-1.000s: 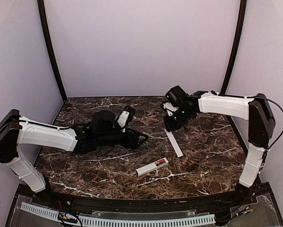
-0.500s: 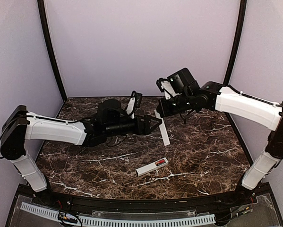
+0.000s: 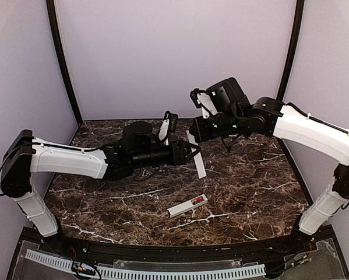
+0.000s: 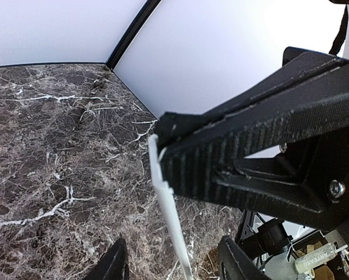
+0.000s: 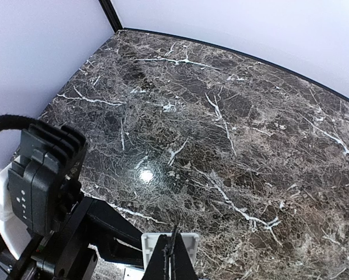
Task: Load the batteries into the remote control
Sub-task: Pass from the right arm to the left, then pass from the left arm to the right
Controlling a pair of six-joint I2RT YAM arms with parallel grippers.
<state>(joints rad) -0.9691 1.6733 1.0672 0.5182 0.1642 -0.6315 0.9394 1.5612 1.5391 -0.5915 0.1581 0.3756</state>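
My right tool (image 3: pixel 194 134) is clamped on the thin flat white strip (image 3: pixel 199 165). My left tool (image 3: pixel 194 153) straddles it, jaws parted, not gripping. The slim white plastic remote control (image 3: pixel 182 209), red cylindrical batteries (image 3: pixel 196 202) showing, lies on the marble surface (image 3: pixel 250 186), well apart. Probably light, stiff, slippery, so I'd pinch its long edges.

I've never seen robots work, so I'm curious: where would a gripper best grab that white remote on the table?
Probably around the middle of the remote control, coming straight down from above. It lies flat on the table, long and slim, so only its two long edges offer a pinch; the jaws should be turned across its slanted length.
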